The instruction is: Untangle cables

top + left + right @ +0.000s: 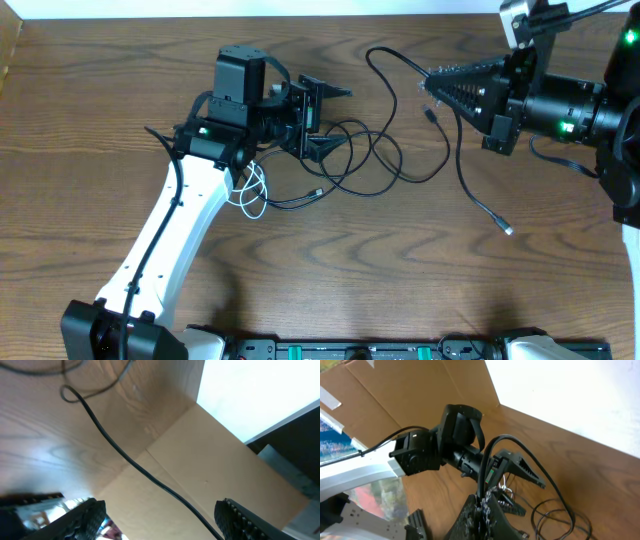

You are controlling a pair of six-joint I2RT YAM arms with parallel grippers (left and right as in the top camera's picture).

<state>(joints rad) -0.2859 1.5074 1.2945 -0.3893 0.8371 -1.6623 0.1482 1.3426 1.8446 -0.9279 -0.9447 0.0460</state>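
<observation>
Several black cables (372,165) lie looped and crossed on the wooden table (330,270), just right of my left gripper (333,117). That gripper is open, and no cable runs between its jaws (160,510). A white cable (252,196) lies coiled under the left wrist. My right gripper (432,84) is shut on a black cable (520,449) and holds it lifted at the back right; its jaws show in the right wrist view (485,505). A loose plug end (508,230) rests on the table at the right.
A white wall (395,390) stands along the table's far side, and a cardboard edge (8,50) shows at the back left. The left arm's white link (170,240) crosses the left half of the table. A black rail (360,350) runs along the front edge.
</observation>
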